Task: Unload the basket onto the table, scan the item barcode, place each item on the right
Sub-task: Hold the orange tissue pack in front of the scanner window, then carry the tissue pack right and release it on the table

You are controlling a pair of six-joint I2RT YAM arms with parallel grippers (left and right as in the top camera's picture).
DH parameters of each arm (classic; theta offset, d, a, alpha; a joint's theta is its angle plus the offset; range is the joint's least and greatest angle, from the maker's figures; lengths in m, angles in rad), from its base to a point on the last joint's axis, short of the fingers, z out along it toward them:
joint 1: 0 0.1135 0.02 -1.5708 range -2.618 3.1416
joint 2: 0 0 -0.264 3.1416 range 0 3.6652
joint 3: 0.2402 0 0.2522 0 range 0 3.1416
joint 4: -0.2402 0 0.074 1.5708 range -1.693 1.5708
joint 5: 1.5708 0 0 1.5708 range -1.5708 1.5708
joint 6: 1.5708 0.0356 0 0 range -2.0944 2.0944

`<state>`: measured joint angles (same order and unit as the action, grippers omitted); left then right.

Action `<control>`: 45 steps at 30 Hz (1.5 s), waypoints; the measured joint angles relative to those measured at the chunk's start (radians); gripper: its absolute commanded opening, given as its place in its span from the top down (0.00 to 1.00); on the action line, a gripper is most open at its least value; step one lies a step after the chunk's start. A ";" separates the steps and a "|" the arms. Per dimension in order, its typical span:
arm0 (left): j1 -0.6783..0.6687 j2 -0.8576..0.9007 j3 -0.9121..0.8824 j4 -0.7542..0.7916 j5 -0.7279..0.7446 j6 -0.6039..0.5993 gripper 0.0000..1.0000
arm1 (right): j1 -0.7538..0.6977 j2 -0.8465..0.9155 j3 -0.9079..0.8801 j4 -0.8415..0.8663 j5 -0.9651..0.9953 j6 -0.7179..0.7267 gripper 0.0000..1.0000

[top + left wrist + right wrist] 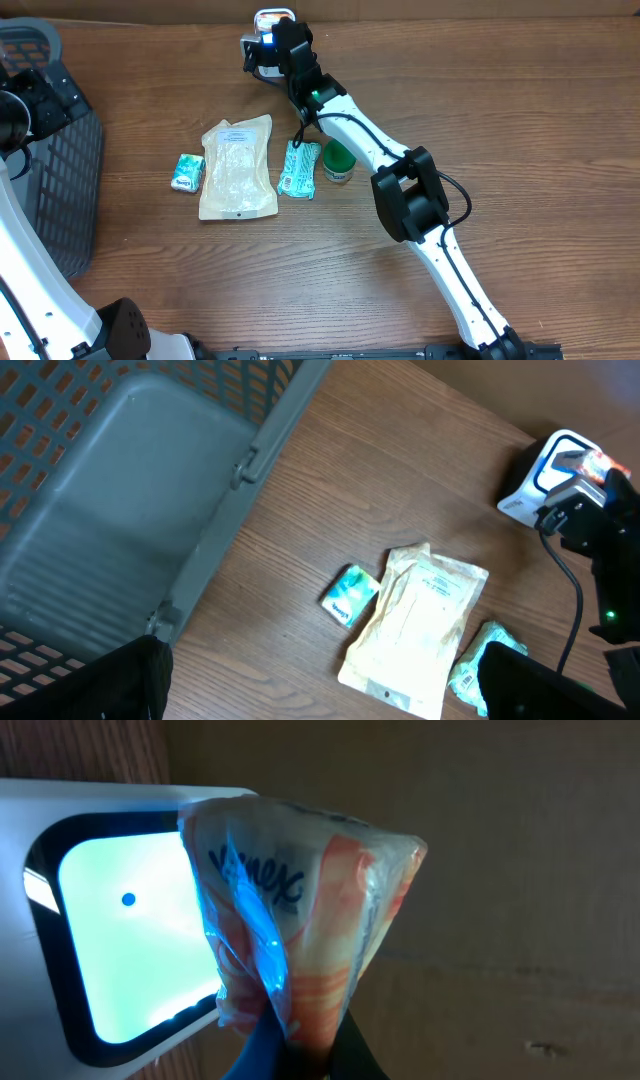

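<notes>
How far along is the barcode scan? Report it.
Done: the Kleenex pack is picked up, gripped by the right end effector. In hand: it is held at the lit scanner window. Left: beige pouch, small teal pack, teal packet and green-lidded jar wait on the table.

Overhead looks straight down on the brown wooden surface (150,260). The left wrist camera looks down from the left. The right wrist camera sits close to the white glowing scanner (110,940), seen in all three.

On the wooden table (520,120) a beige pouch (238,167) is laid flat. A teal packet (187,173) is set at its left, a green-white packet (299,168) and green tub (338,162) at its right, a white scanner (272,17) behind it, a grey basket (60,180) farther left.
</notes>
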<state>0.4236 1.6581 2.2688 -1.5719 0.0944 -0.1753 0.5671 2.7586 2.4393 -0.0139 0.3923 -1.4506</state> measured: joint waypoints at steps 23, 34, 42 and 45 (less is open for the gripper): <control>0.000 0.000 0.000 0.000 0.000 0.000 0.00 | -0.342 -0.765 0.019 -1.538 -0.028 1.422 0.96; 0.000 0.000 0.000 0.000 0.000 0.000 0.00 | -0.687 -0.655 -0.359 -1.461 -0.309 1.610 0.96; 0.000 0.000 0.000 0.000 0.000 0.000 0.01 | -0.750 -0.655 -0.652 -1.246 -0.389 1.624 0.96; 0.000 0.000 0.000 0.000 0.000 0.000 0.01 | -0.755 -0.655 -0.729 -1.176 -0.401 1.625 0.96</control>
<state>0.4236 1.6581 2.2688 -1.5719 0.0944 -0.1753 -0.1883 2.1033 1.7107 -1.1900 -0.0090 0.1749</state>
